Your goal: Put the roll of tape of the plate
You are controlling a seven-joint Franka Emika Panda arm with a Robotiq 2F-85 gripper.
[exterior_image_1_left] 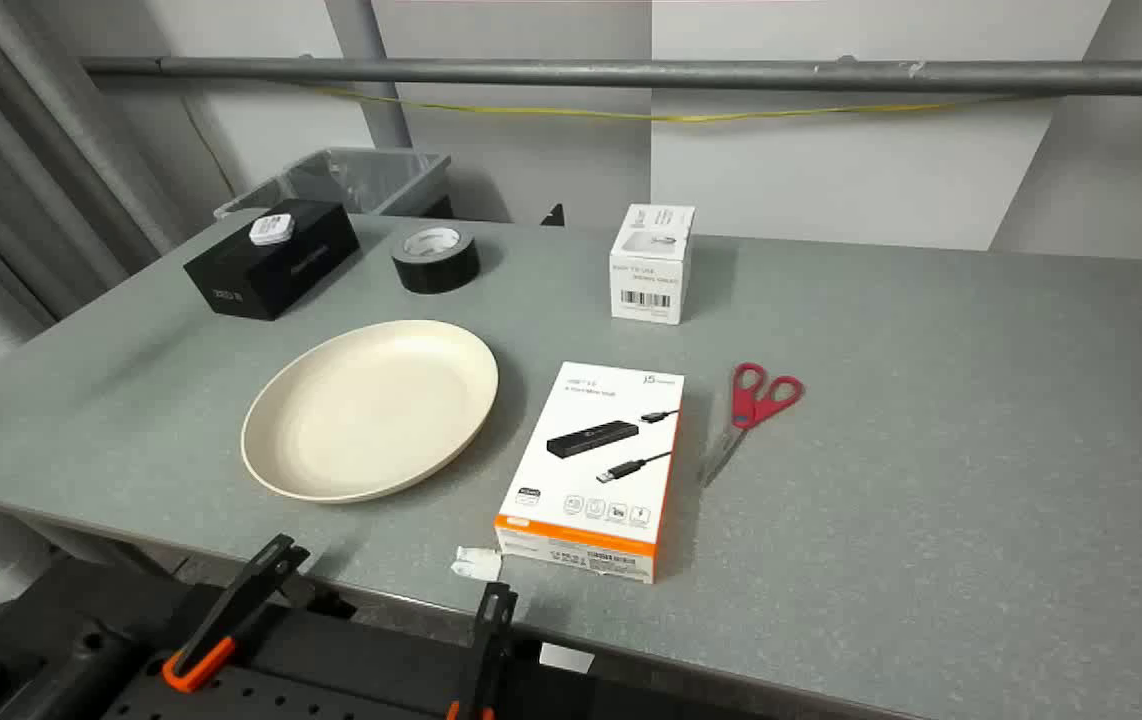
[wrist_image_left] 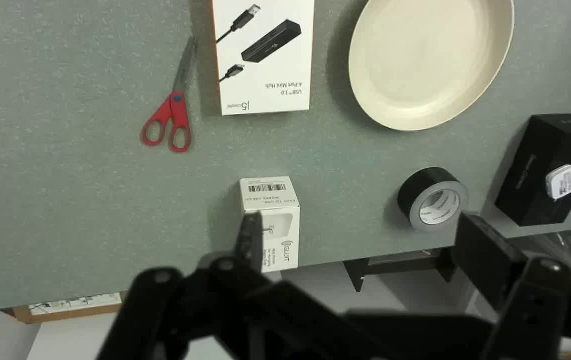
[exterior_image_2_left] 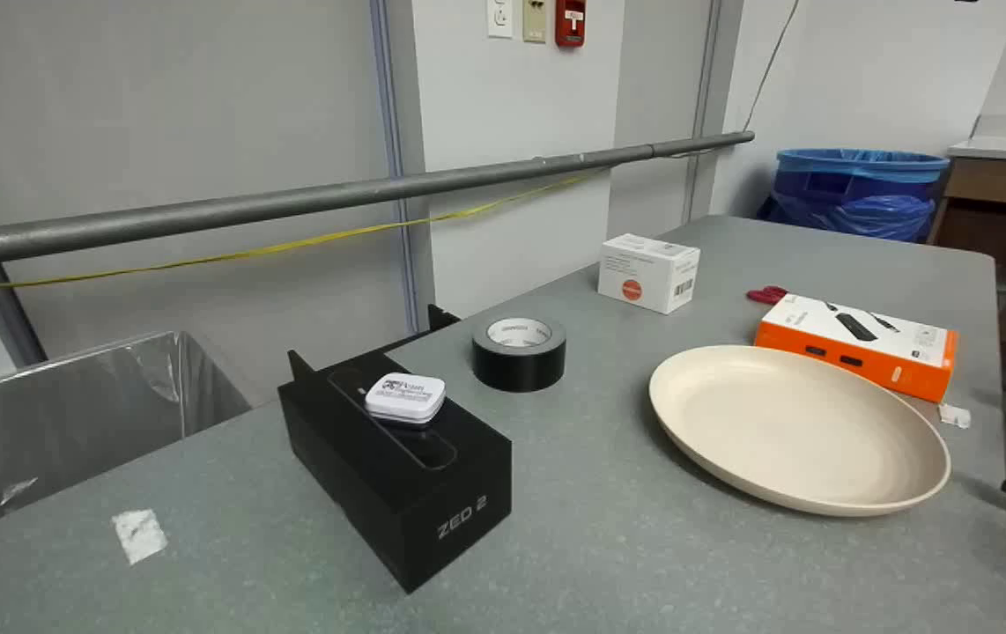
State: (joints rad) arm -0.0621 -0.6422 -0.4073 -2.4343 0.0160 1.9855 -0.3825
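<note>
The roll of tape [exterior_image_1_left: 437, 274] is a black ring with a white inner core. It lies flat on the grey table behind the plate, beside the black box, and also shows in an exterior view [exterior_image_2_left: 519, 370] and the wrist view [wrist_image_left: 419, 189]. The cream plate [exterior_image_1_left: 371, 412] sits near the table's front edge with nothing on it; it also shows in an exterior view [exterior_image_2_left: 798, 431] and, partly cut off, in the wrist view [wrist_image_left: 423, 55]. My gripper [wrist_image_left: 360, 232] shows only in the wrist view, open and empty, high above the table. Its right finger appears just beside the tape.
A black box [exterior_image_2_left: 397, 467] bears a small white tin [exterior_image_2_left: 406, 398]. A white box [exterior_image_1_left: 651, 265] stands at the back. A white-and-orange hub box [exterior_image_1_left: 591, 470] lies beside the plate, with red scissors [exterior_image_1_left: 756, 405] beyond it. A lined bin [exterior_image_2_left: 98, 423] stands past the table edge.
</note>
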